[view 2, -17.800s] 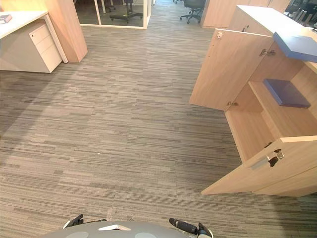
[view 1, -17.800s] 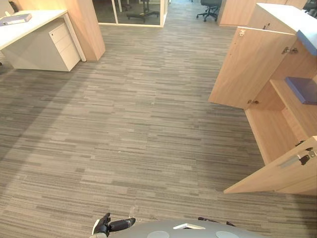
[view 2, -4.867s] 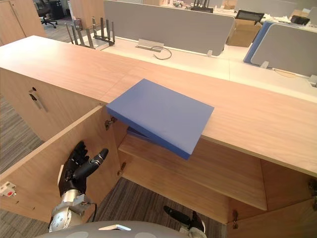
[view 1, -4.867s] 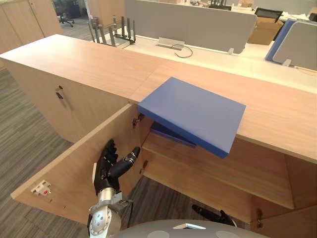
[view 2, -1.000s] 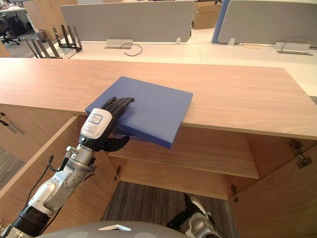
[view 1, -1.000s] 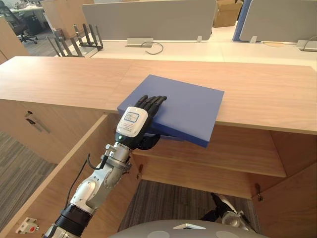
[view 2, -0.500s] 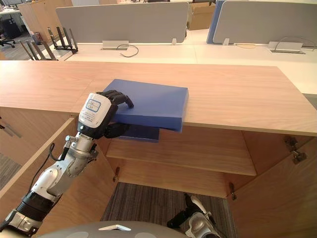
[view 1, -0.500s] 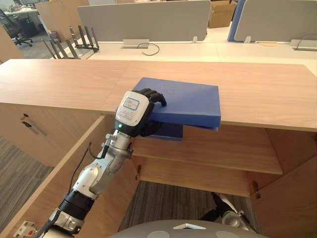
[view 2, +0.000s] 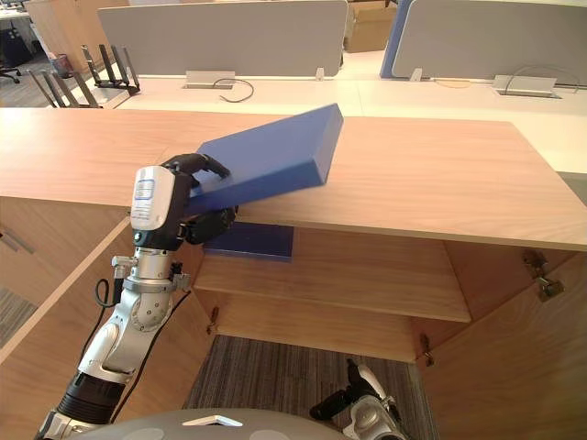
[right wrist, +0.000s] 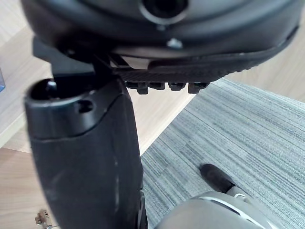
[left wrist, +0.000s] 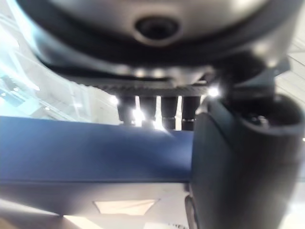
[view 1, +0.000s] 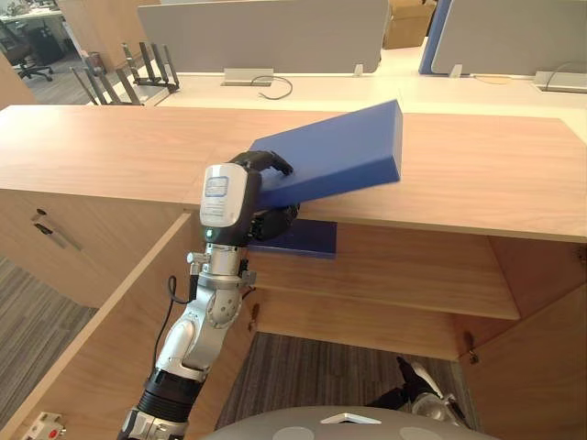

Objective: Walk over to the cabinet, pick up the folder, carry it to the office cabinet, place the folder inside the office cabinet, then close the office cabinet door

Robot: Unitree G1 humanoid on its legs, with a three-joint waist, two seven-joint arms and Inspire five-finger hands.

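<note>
A blue folder (view 1: 339, 156) slants over the wooden cabinet top (view 1: 119, 147), its far end raised and its near corner low at the cabinet's front edge. My left hand (view 1: 229, 202) is shut on that near corner, fingers curled over the top and thumb underneath. In the left wrist view the folder (left wrist: 95, 148) lies between the fingers (left wrist: 157, 107) and the thumb (left wrist: 238, 162). A second blue folder (view 1: 298, 240) lies flat on the shelf (view 1: 413, 275) inside the open cabinet. My right hand (view 2: 353, 403) hangs low near the floor, open, with straight fingers (right wrist: 167, 87).
Both cabinet doors stand open: the left door (view 1: 92, 339) beside my left arm, the right door (view 1: 541, 367) at the lower right. Behind the cabinet is a white desk with grey dividers (view 1: 266, 37) and a black file rack (view 1: 147, 64). Grey carpet (view 2: 275, 367) lies below.
A second ago my left hand was already shut on the folder. The folder has since tipped from flat to slanted, far end up.
</note>
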